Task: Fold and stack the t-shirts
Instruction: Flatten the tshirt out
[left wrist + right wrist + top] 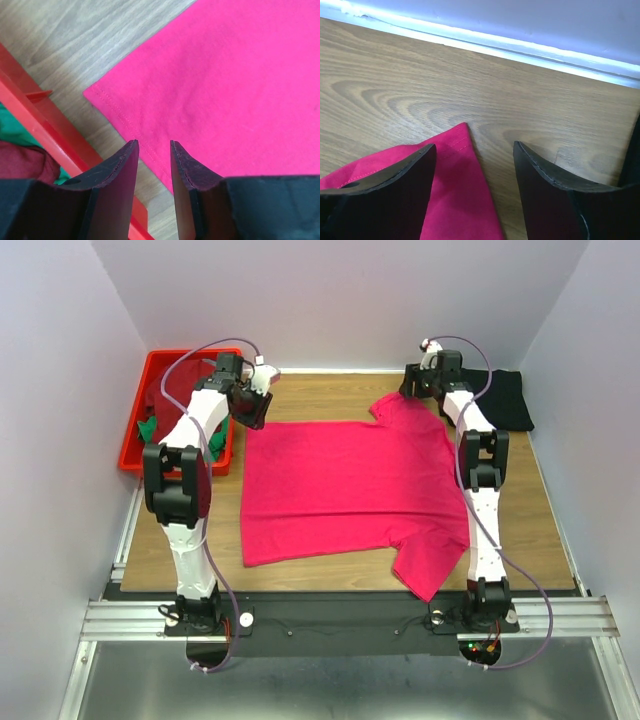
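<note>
Left hand over pink t-shirt hem, right hand over sleeve tip

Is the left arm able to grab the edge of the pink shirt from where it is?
Probably yes. The left gripper hangs open well above the hem of the pink shirt, near its corner, and nothing lies between them. The red bin sits off to the side.
</note>
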Motion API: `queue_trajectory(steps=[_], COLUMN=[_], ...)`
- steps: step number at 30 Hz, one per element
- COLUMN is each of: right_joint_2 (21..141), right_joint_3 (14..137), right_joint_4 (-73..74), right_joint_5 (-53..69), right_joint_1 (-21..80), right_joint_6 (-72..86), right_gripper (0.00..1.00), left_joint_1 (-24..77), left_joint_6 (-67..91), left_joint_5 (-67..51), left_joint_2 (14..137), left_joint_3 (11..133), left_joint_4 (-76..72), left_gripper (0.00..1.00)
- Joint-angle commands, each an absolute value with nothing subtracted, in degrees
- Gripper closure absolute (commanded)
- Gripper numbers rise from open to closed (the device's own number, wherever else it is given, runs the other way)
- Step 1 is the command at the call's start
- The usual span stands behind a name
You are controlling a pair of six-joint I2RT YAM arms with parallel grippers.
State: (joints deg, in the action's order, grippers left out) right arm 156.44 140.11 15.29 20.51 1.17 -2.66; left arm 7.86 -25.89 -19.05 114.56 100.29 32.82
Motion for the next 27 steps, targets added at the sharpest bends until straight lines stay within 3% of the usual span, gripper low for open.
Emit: queue_trajectory(steps=[1,8,13,27], right_joint_2=[153.73,150.91,151.61,148.89], right_joint_3=[135.80,130.09,131.57,137.63], right_joint_4=[14.94,17.13,18.46,18.72], right_joint_5=[22.58,23.99,24.35,22.41], right_joint_1=[2.28,4.30,4.75,4.66], right_joint_6=[-2.29,-4.31,-3.52,1.39], right_gripper=[0.33,0.49,0.99,0.99], left_joint_1=[7.56,7.65,7.65,6.24], left_joint_6=[-25.05,-23.29,-22.85,-27.77], left_joint_5=[-17.49,-14.59,-12.57,-13.44], left_joint_2=[116.54,121.55,126.20,132.71], left_joint_3=[103.00,107.56,113.01,119.62], left_joint_4=[34.10,34.36,34.63,31.82], left_gripper=[0.57,0.57,0.57,0.53])
